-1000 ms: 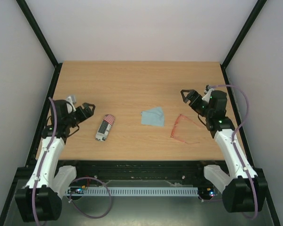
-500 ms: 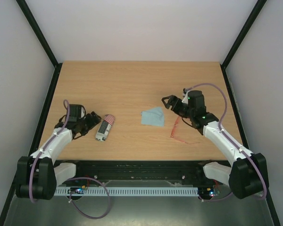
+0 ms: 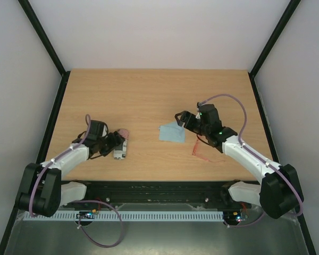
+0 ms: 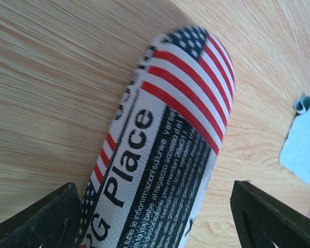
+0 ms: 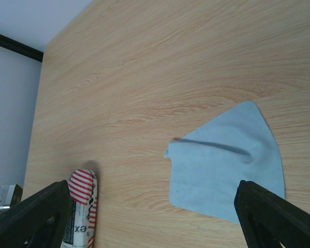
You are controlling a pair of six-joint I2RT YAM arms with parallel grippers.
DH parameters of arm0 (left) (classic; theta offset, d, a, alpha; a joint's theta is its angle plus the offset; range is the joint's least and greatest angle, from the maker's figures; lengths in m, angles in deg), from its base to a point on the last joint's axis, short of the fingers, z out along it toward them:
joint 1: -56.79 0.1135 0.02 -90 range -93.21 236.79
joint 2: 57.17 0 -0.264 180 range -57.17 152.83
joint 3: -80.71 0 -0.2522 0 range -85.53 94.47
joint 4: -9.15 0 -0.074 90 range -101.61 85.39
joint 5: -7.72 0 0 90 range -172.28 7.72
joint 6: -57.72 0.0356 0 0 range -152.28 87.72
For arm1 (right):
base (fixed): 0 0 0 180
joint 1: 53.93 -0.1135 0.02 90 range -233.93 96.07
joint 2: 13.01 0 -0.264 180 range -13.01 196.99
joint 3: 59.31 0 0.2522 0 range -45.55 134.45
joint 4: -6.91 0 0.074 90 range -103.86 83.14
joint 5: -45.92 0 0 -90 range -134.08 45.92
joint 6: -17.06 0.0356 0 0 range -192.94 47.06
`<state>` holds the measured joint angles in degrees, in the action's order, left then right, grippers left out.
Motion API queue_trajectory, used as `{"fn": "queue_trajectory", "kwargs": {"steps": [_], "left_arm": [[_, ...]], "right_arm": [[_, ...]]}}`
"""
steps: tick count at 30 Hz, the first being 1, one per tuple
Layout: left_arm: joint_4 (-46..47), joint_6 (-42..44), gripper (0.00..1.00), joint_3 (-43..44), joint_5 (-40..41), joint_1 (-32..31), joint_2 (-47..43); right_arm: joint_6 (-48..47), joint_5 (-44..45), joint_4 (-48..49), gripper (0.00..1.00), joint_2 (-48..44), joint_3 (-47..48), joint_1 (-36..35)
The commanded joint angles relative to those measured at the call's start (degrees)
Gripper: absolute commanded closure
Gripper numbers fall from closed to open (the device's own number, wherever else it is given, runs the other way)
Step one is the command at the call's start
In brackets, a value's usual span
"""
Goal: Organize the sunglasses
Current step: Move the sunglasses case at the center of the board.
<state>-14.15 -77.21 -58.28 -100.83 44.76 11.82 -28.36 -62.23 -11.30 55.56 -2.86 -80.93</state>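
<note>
The sunglasses [image 3: 195,150], thin and red-orange, lie on the wood at right, partly under my right arm. The flag-patterned case [image 3: 120,152] lies at left. My left gripper [image 3: 116,145] is down at it. In the left wrist view the case [image 4: 165,155] runs between the two black fingers [image 4: 41,222], and the left gripper [image 4: 154,206] is open, with bare wood showing beside the right finger. My right gripper [image 3: 182,122] hovers open over the light blue cloth [image 3: 171,133]. In the right wrist view the cloth [image 5: 227,165] lies ahead of the right gripper [image 5: 152,206], with one corner folded over.
The wooden table [image 3: 149,95] is walled by white panels, with black posts at its left and right edges. The right wrist view shows the case's striped end [image 5: 82,199] at the bottom left. A corner of the cloth [image 4: 302,139] shows at the right of the left wrist view.
My left gripper has moved right and down until its fingers straddle the case. My right gripper has swung left from beside the sunglasses to above the cloth.
</note>
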Motion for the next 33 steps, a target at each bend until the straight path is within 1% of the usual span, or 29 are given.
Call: {"fn": "queue_trajectory", "kwargs": {"steps": [1,8,11,13,15,17,20,22,25,27,30,31,32,33], "left_arm": [[4.6,-2.7,0.19,-0.4,-3.5,-2.8,1.0],[12.0,-7.3,0.2,-0.7,-7.6,-7.2,2.3],[14.6,-7.6,0.19,-0.6,-9.3,-8.1,3.5],[14.0,-6.7,0.19,0.0,-8.7,-8.1,3.5],[10.3,-5.7,0.19,1.0,-5.6,-8.0,2.2],[5.8,-5.8,0.18,1.5,0.0,-7.9,-0.7],[-2.2,-6.4,0.18,1.8,9.8,-7.0,-7.4],[-6.4,-6.5,0.18,1.7,14.4,-5.5,-12.6],[-11.0,-6.0,0.17,1.4,16.9,-1.5,-20.2],[-12.8,-5.0,0.15,0.9,15.6,2.1,-24.2],[-14.4,-3.4,0.14,0.3,12.2,7.4,-25.9],[-14.6,-3.0,0.14,-0.1,10.8,8.6,-25.9],[-14.7,-2.6,0.14,-0.4,9.5,9.6,-25.5],[-14.6,-2.4,0.14,-0.7,8.3,10.4,-25.0]], "right_arm": [[1.6,4.1,-0.1,0.13,0.6,1.1,-2.4],[3.6,8.5,0.3,0.14,1.9,1.4,-8.7],[3.6,10.9,0.3,0.14,5.3,2.9,-12.5],[3.0,12.7,-0.7,0.15,8.4,5.3,-15.2],[1.9,15.1,-2.3,0.16,11.6,8.3,-17.8],[0.6,18.2,-4.0,0.18,14.8,11.2,-20.4],[-3.0,23.6,-7.3,0.2,19.9,15.9,-24.0],[-8.2,25.0,-9.3,0.21,23.4,18.7,-25.3],[-18.5,23.6,-12.1,0.2,28.5,23.1,-25.8],[-25.7,20.0,-13.3,0.19,31.6,25.9,-25.9],[-32.8,14.1,-14.4,0.14,35.8,29.9,-25.9],[-34.3,11.7,-14.6,0.11,37.2,31.1,-25.9],[-35.4,9.0,-14.9,0.03,38.5,32.2,-25.9],[-36.3,6.9,-15.3,0.0,40.3,33.7,-26.0]]}}
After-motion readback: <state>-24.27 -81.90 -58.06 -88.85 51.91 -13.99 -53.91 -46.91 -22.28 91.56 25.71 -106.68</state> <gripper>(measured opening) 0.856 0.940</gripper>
